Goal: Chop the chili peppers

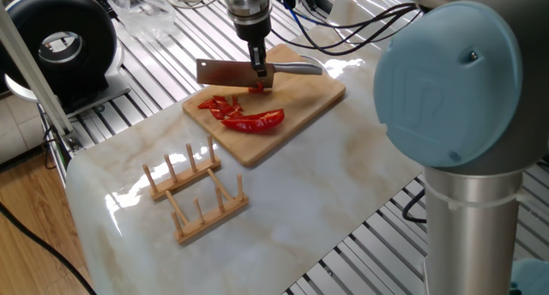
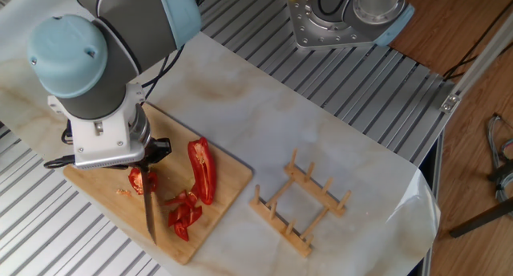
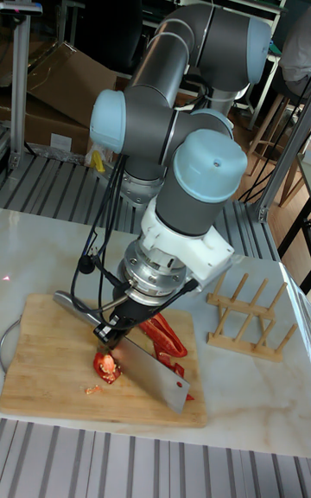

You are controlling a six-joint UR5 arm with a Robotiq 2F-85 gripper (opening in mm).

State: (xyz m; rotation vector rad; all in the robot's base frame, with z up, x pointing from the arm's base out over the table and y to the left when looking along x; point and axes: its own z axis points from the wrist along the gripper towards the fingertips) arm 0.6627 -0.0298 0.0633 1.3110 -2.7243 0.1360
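Gripping a cleaver (image 1: 230, 70), pincer (image 1: 258, 62) over chili peppers (image 2: 195, 184), tall view showing blade (image 3: 154, 374) beside round piece (image 3: 107, 367)

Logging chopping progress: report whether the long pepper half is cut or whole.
Whole: the long pepper half lies uncut beside the small bits.
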